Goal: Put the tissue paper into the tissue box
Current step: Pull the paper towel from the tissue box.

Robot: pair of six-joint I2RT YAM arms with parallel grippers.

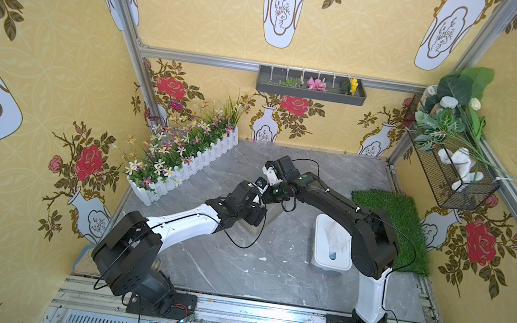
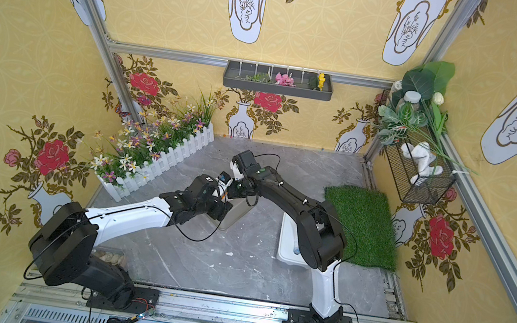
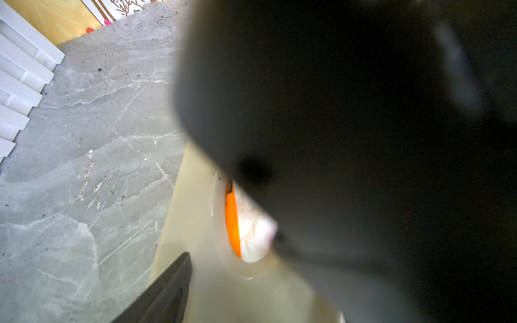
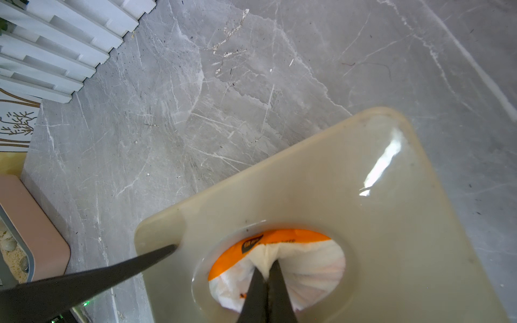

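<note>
Along the front rail the two arm bases sit bolted well apart, and both arms reach inward over the grey marble table (image 1: 234, 270) to meet near its middle. Just past the right arm's base a white tub (image 1: 326, 264) stands on the marble, partly hidden under that arm's elbow, with crumpled clear wrap showing inside it. Further in, at the table's centre, stands the beige tissue box (image 4: 363, 223), its oval opening facing up; in both top views the wrists cover most of it. Inside the opening shows an orange wrapper (image 4: 232, 256), and the tissue paper (image 4: 310, 265) lies within the box, one white fold of it rising to the opening. The right gripper (image 4: 267, 270) has its jaws pressed together on that fold, pinching it at the mouth of the box. The left gripper (image 1: 254, 218) hangs over the box with jaws spread wide; one finger (image 3: 173, 279) lies against the box's side, the second is hidden, and whether they squeeze the box cannot be told. Beyond, a white picket planter (image 1: 187, 165) of flowers lines the left edge and a grass mat (image 1: 390, 220) the right; on the back wall hangs a grey tray (image 1: 309, 93)
</note>
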